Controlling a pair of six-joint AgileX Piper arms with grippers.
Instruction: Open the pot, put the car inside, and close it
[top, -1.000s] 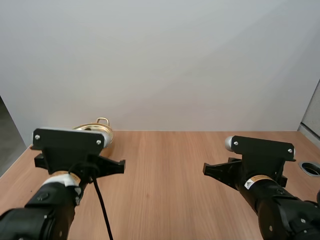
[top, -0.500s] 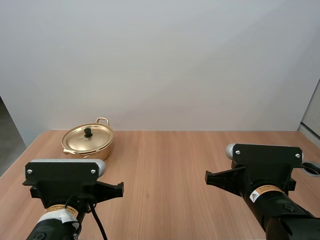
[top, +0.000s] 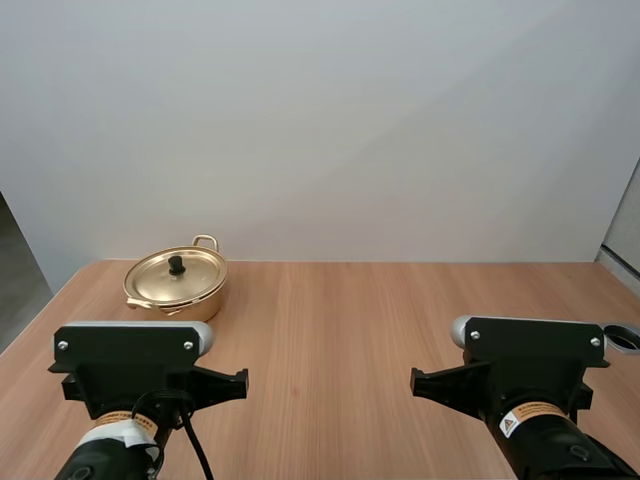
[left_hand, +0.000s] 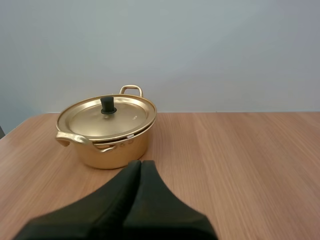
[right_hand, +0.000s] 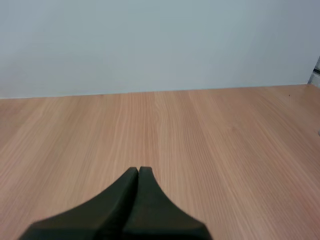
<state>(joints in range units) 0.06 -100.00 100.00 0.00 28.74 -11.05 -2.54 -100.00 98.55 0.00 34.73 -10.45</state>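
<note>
A gold pot (top: 177, 283) stands at the table's far left, its lid (top: 177, 274) on, with a black knob (top: 176, 265) on top. In the left wrist view the pot (left_hand: 106, 132) sits just beyond my left gripper (left_hand: 140, 164), whose fingers lie together as one dark wedge with nothing in them. My right gripper (right_hand: 138, 170) is likewise shut on nothing, over bare wood. In the high view both arms' heads sit low at the near edge, the left (top: 135, 370) in front of the pot, the right (top: 525, 365) across the table.
The wooden table (top: 340, 320) stretches bare between the arms up to a white wall. A round grommet hole (top: 623, 337) lies at the table's right edge. The table's left edge runs close past the pot.
Both arms have drawn back and down toward the near edge. The left arm's head no longer covers the pot, which now stands in full sight.
</note>
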